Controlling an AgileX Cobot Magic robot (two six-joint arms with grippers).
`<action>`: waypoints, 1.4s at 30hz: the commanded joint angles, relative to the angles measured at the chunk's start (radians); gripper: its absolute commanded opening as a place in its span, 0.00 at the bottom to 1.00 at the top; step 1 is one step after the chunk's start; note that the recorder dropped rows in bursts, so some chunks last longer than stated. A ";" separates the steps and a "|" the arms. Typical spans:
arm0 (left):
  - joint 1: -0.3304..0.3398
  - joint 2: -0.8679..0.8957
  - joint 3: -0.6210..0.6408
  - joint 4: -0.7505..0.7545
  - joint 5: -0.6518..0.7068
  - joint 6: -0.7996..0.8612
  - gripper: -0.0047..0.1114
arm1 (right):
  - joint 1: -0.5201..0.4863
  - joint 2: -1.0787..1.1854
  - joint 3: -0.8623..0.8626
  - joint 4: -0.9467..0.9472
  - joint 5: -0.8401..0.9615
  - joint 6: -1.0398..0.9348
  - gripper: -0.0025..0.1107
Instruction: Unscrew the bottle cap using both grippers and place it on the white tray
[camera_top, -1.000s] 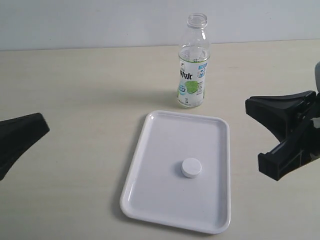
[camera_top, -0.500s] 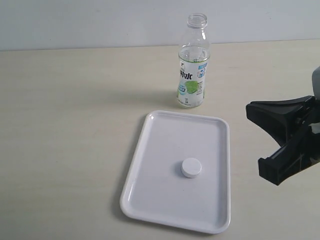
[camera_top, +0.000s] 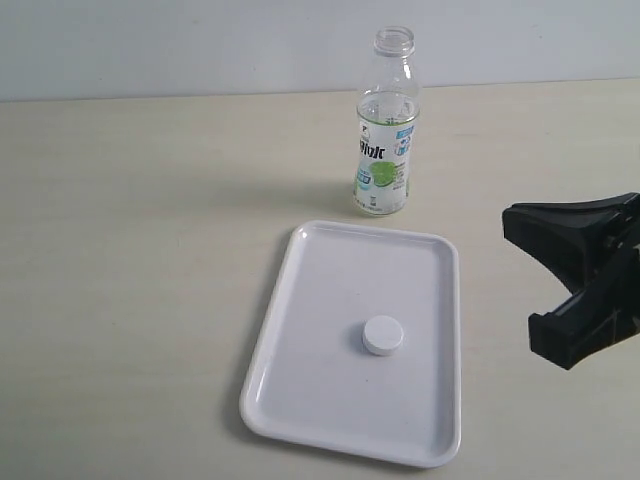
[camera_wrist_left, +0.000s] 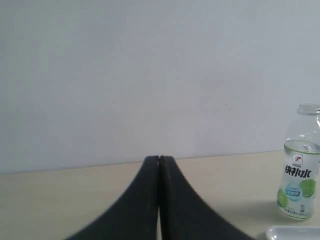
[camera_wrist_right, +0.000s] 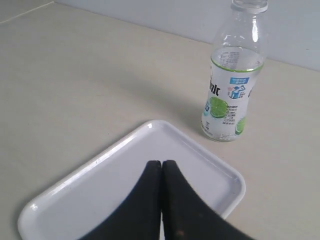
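The cap (camera_top: 382, 335) lies on the tray (camera_top: 310, 290), in front of the uncapped bottle (camera_top: 384, 150) standing on the bench (camera_top: 150, 250). The left pincer (camera_wrist_left: 159, 159) and right pincer (camera_wrist_right: 161, 163) are clenched, fingers pressed together.

**Left gripper leaves the wide view; right gripper draws back**

In the exterior view, the black tip of the left gripper (camera_wrist_left: 159, 159) poked in at the middle of the frame's left edge a second ago. It is no longer visible there. The right gripper (camera_wrist_right: 161, 162), at the middle right of that frame, has slid a little further right and slightly lower, so the edge cuts off more of it.
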 joint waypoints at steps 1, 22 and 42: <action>-0.003 -0.004 0.002 -0.014 0.011 -0.001 0.04 | 0.000 -0.078 0.000 -0.002 0.031 -0.018 0.02; -0.003 -0.004 0.002 -0.014 0.018 -0.001 0.04 | -0.523 -0.748 0.307 0.076 -0.019 0.046 0.02; -0.003 -0.004 0.002 -0.014 0.018 -0.001 0.04 | -0.521 -0.763 0.307 0.419 0.030 -0.291 0.02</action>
